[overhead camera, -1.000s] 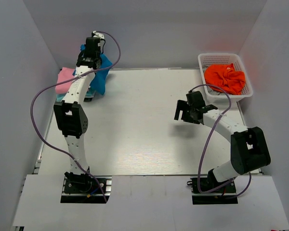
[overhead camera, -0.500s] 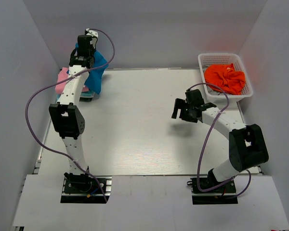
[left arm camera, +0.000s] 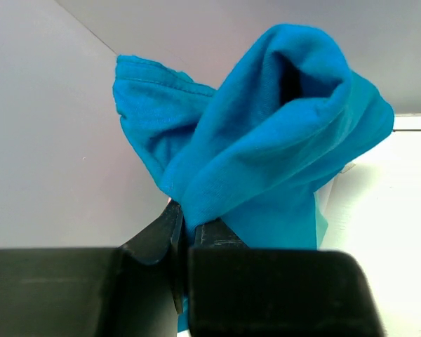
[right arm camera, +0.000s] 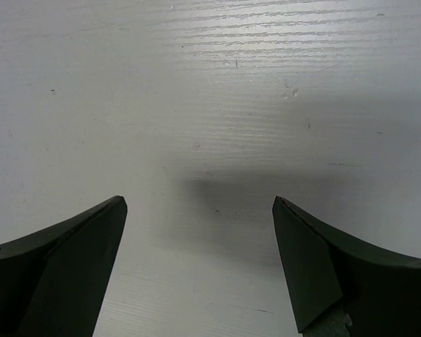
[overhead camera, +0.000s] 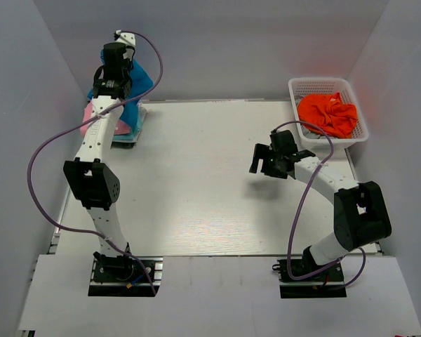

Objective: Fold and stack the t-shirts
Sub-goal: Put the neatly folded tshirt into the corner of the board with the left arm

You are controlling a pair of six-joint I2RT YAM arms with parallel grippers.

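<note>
We are noting the left gripper (left arm camera: 184,223) clenching a bunch of the blue t-shirt (left arm camera: 266,140) and holding it raised at the table's (right arm camera: 217,84) 11 o'clock corner. The fabric is draping over the pink t-shirt (overhead camera: 89,116). The right gripper (right arm camera: 197,201) is hovering at 3 o'clock, spread wide and grasping nothing. At 1 o'clock, the orange-red t-shirt (overhead camera: 328,112) is lying heaped in the white basket (overhead camera: 321,81).

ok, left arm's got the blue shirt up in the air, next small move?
Probably lower the left gripper and lay the blue t-shirt onto the pink t-shirt. The blue one hangs bunched from the shut gripper, over the pink one at the far left.
</note>
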